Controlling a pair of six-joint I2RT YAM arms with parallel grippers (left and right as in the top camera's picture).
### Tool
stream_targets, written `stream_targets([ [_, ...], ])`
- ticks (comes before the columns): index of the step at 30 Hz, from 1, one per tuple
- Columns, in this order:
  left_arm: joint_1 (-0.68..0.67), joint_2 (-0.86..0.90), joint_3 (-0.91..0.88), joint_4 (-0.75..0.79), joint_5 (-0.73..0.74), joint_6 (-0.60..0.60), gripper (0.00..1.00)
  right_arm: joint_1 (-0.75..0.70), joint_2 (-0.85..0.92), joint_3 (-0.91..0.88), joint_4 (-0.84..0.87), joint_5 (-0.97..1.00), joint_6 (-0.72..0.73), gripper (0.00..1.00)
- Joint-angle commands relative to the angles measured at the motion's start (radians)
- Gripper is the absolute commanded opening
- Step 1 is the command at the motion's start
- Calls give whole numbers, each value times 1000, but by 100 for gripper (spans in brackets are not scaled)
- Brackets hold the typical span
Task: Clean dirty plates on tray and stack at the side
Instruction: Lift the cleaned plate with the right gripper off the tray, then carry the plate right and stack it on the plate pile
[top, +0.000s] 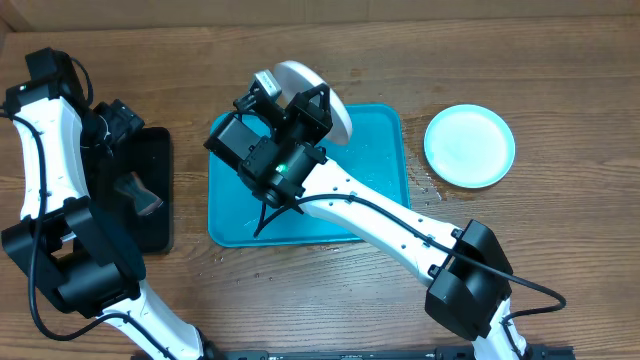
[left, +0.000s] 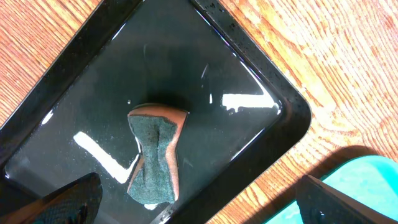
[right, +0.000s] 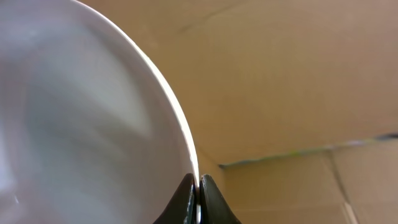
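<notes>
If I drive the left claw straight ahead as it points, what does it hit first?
Probably the sponge lying in the black tray, roughly ahead of the open left claw; depth is unclear.

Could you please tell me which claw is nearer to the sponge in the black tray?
Left. The left claw hangs open just over the sponge; the right claw is away over the turquoise tray, shut on the white plate's rim.
</notes>
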Motion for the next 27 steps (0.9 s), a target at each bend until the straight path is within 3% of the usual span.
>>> stream_targets([
  [1,3,-25,19,-3,11,0,100,18,-10,25,-55,-142,15,4],
  [3,3,-25,19,-3,11,0,100,7,-10,18,-95,-396,-24,4],
  [4,3,-25,19,-3,11,0,100,0,-10,10,-100,-428,-35,4],
  [6,3,-25,19,-3,11,1,100,-5,-10,8,-102,-330,4,4],
  [8,3,-25,19,-3,11,0,100,-5,-18,9,-85,-204,134,4],
  [10,3,-25,19,-3,11,0,100,-19,-29,10,-83,-241,225,4],
  [15,3,-25,19,-3,11,0,100,-177,-40,10,-143,-658,246,4],
  [21,3,-25,19,-2,11,0,100,-530,-40,10,-298,-1200,315,4],
  [27,3,-25,19,-2,11,-3,100,-876,-40,9,-428,-1670,255,4],
])
